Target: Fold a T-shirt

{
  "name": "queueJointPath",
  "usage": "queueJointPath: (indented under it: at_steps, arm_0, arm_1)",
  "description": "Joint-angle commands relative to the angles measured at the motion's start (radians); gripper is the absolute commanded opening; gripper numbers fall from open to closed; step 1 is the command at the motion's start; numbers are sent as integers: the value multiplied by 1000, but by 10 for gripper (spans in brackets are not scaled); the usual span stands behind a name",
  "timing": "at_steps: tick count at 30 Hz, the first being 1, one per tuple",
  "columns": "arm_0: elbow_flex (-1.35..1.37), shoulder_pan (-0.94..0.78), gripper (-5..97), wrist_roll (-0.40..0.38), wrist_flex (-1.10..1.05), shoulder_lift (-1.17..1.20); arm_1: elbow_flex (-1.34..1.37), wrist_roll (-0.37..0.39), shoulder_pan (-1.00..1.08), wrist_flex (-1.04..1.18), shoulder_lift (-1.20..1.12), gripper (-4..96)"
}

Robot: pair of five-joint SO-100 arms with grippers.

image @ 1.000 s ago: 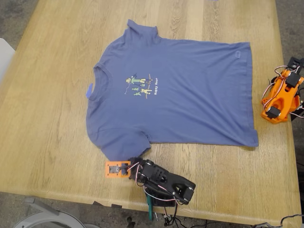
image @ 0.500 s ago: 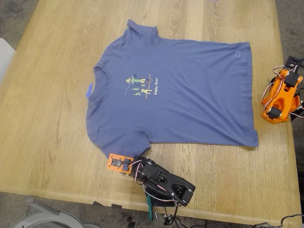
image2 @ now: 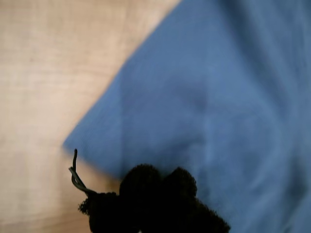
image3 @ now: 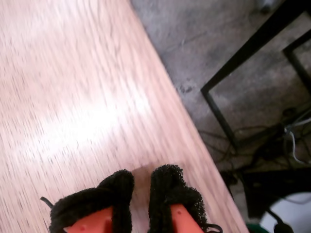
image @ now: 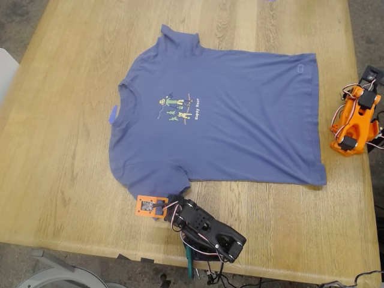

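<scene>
The T-shirt (image: 216, 123) lies flat on the table (image: 54, 162), collar toward the exterior view's left. My first gripper (image2: 158, 187), jaws together, sits at the near sleeve's edge. My second gripper (image3: 141, 189), nearly closed and empty, hovers over the table's edge.

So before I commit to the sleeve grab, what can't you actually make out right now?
- First wrist view: blurred; whether my first gripper pinches the T-shirt or rests on it.
- Exterior view: the black arm hides those jaws at the sleeve.
- Exterior view: the chest print's pale text is too small.
- Second wrist view: my second gripper shows only table, no shirt.
</scene>
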Motion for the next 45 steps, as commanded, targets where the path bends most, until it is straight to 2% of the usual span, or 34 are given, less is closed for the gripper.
queueJointPath:
  at_steps: [1,2,5,8,11,15,21,27,31,39,45]
  arm_0:
    - [-40,-2,43,120,-213,117]
    - [-81,-6,65,123,-178,114]
    - [-225,-11,101,212,38,112]
    - [-390,48,138,219,115,32]
    - [-571,94,170,241,94,-160]
    - [-795,173,226,258,-72,-469]
    - [-1150,354,308,287,-284,-968]
    - [-1390,385,360,278,-295,-1316]
    - [-1559,399,381,279,-227,-1517]
    - [-1796,408,424,288,-413,-1859]
    - [-1965,367,448,314,-528,-2092]
  arm_1:
    - [-129,40,-31,34,11,121]
    - [-184,49,-60,61,6,129]
    - [-367,69,-167,206,-8,132]
    - [-563,81,-288,347,-46,149]
    - [-739,91,-407,434,-89,180]
    - [-925,98,-615,503,-175,198]
    - [-1144,86,-937,482,-423,186]
    - [-1427,95,-1261,459,-765,187]
    - [-1560,109,-1470,457,-969,184]
    - [-1651,118,-1701,218,-1272,181]
    - [-1769,120,-1782,75,-1474,172]
